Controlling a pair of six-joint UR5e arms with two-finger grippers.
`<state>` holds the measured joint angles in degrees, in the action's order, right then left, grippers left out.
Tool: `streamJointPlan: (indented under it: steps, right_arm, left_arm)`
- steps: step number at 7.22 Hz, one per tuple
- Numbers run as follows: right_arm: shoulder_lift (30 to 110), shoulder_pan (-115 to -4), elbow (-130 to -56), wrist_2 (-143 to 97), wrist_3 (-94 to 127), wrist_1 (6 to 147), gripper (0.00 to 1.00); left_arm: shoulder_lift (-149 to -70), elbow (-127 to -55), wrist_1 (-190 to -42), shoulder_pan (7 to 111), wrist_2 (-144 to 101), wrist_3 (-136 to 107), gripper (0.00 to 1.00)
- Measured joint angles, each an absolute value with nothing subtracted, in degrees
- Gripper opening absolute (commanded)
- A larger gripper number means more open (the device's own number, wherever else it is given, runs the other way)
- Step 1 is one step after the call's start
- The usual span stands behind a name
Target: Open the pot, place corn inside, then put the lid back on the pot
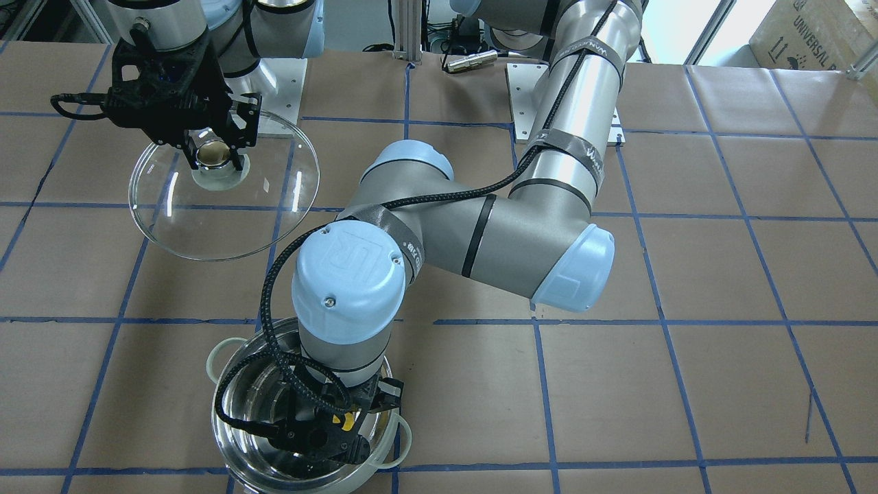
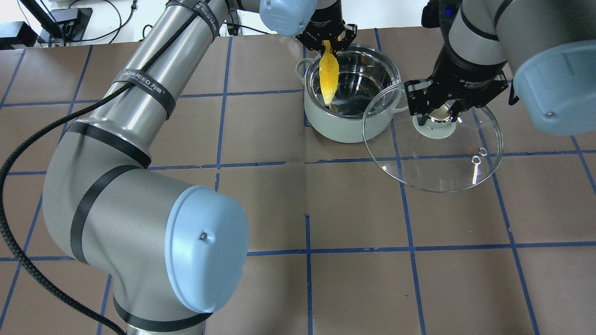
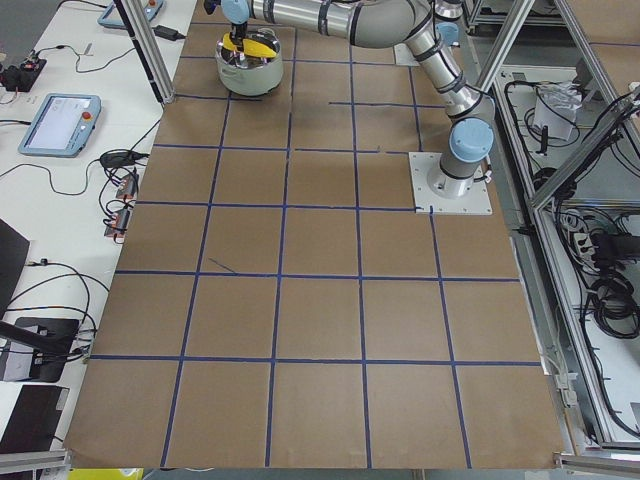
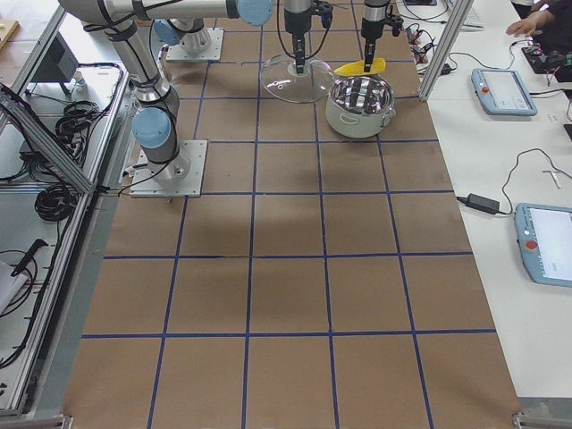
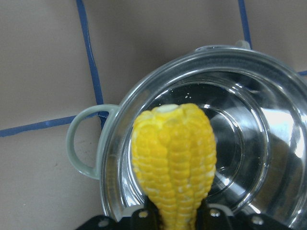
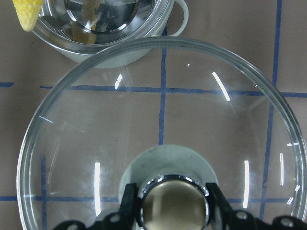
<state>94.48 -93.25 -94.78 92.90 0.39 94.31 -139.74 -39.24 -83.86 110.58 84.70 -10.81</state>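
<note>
The wide round stainless-steel pot [image 2: 335, 128] with the pale grey-green outer wall sits open on the brown paper-covered table [image 2: 260, 209], shiny inside. The left hand [image 2: 327, 41] is pinching one end of the bright yellow kernel-textured toy corn [image 2: 328, 77] — the cob sticks out from the hand over the pot's mouth. In the side views it looks to be above the rim, so not down inside. Over on the robot's right of the pot, the right hand [image 2: 440, 114] is clamped on the pale round knob [image 6: 172, 203] of the clear glass domed lid [image 2: 442, 163], one jaw on either side of it. So the lid is off the pot and just beside it — in the overhead view its edge overlaps the pot's loop handle [image 2: 399, 109]. The lid is held up off the table
</note>
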Motion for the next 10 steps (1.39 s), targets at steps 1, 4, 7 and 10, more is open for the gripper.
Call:
streamJointPlan:
  steps: [1, 4, 7, 10]
  right_arm:
    - [94.48, -93.25, -94.80, 92.90, 0.34, 94.31, 0.11]
    - [94.48, -93.33, -94.83, 92.92, 0.17, 94.27, 0.11]
    - [94.54, -93.34, -94.83, 93.14, -0.03, 94.26, 0.11]
    - [94.22, -93.44, -94.76, 93.28, 0.13, 94.88, 0.11]
  left_arm:
    - [-140.66, -37.92, -83.82, 110.65, 84.85, -10.79, 0.98]
    - [-141.38, -36.76, -83.30, 110.66, 85.00, -10.88, 1.00]
    - [-140.52, -37.98, -84.25, 110.12, 85.14, -10.74, 1.00]
    - [-137.73, -39.73, -87.47, 108.68, 85.74, -9.86, 1.00]
